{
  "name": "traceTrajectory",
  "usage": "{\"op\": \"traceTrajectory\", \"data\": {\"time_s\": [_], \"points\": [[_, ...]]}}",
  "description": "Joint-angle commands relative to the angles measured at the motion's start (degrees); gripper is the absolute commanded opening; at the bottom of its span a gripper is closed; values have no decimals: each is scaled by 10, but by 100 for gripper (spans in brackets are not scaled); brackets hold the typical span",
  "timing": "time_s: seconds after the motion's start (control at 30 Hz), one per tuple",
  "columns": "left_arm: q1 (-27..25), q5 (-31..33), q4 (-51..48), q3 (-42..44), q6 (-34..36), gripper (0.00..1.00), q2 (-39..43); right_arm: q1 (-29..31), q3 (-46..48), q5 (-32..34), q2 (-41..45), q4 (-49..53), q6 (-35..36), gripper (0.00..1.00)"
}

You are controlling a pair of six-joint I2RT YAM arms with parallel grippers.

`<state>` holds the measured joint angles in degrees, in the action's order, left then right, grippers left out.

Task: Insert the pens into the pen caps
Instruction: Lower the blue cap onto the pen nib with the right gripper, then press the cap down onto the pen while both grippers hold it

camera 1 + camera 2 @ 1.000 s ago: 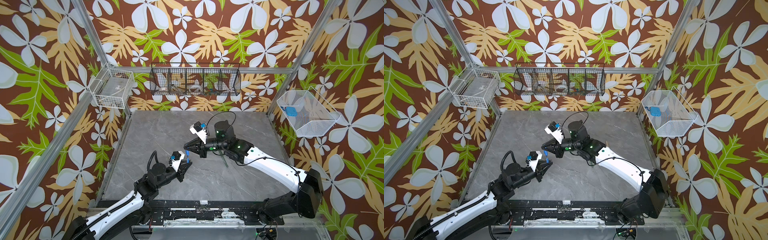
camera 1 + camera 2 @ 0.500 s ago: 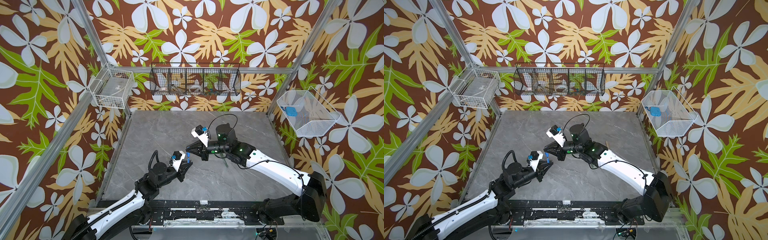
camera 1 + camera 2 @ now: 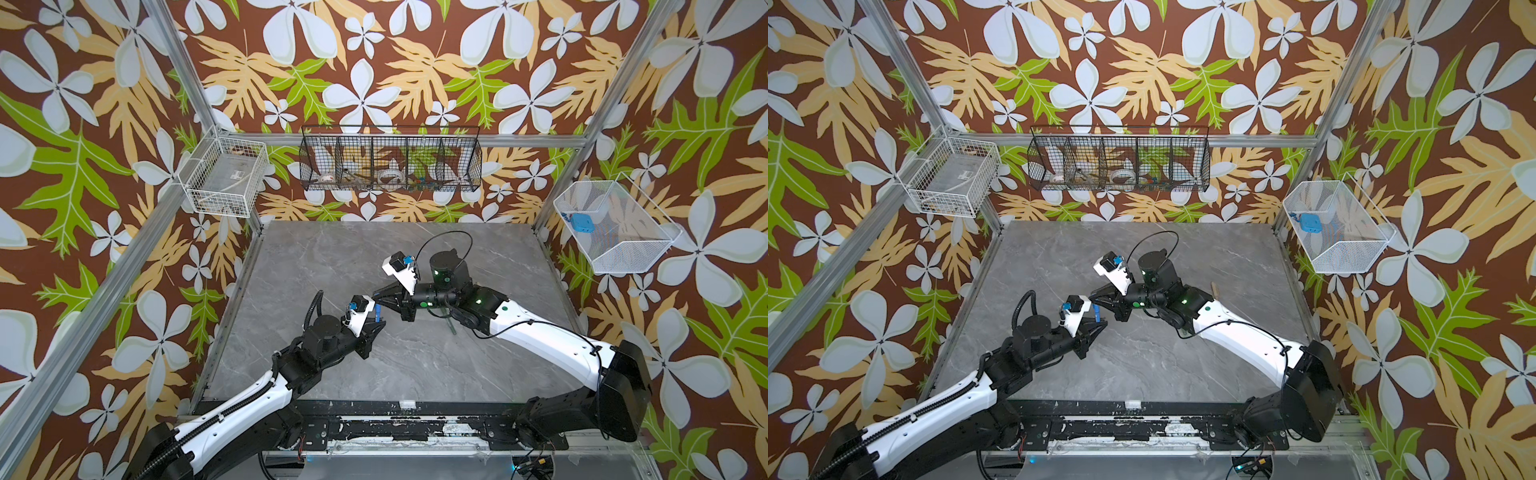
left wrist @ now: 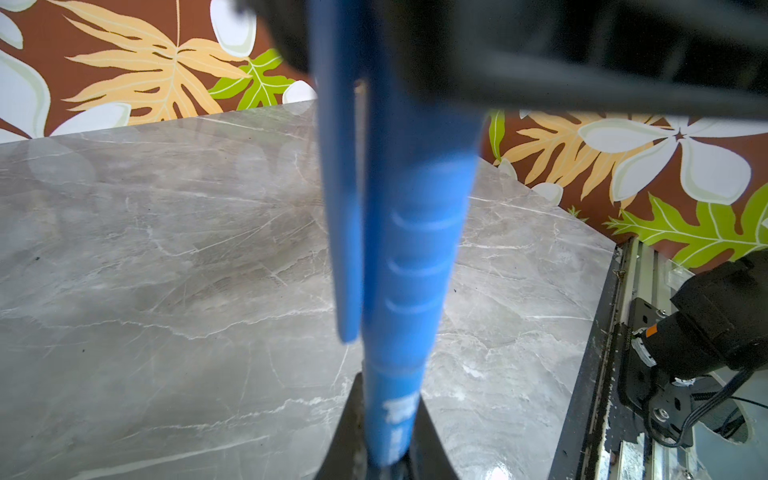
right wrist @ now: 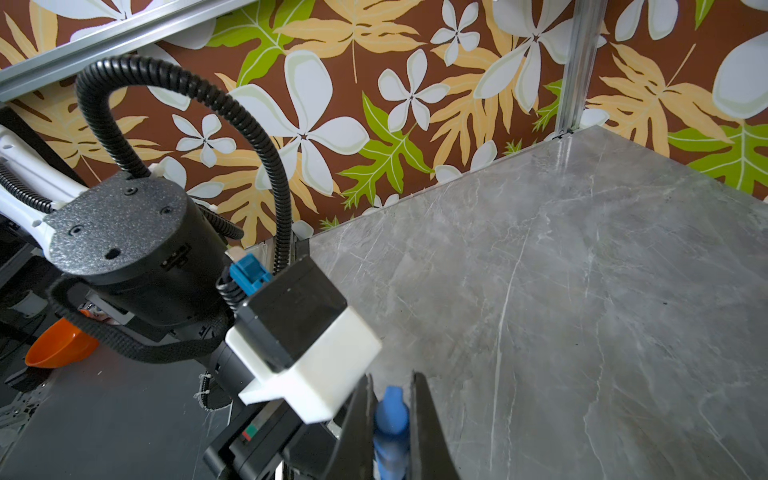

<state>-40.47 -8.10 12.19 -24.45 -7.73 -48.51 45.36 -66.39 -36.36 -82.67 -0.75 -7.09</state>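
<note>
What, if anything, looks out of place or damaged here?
Nothing stands out. The left gripper holds the blue pen and the right gripper its cap, in line above the table. A green pen lies flat by the right arm.

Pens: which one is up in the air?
The blue pen, held off the table; the dark green pen lies flat on it.

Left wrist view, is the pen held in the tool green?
No, the pen clamped in the left tool is blue, with a blue cap over its end.
</note>
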Motion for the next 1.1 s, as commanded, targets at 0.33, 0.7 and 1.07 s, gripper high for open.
{"op": "traceTrajectory", "data": {"time_s": [0.33,0.7,1.07], "points": [[0,84,175,-59,55,0,1,-4,61,-34,25,74,-5,0],[1,86,331,-73,92,0,-18,-8,98,-52,14,83,-14,0],[25,67,469,-112,51,0,-48,-8,168,-92,13,-13,-84,0]]}}
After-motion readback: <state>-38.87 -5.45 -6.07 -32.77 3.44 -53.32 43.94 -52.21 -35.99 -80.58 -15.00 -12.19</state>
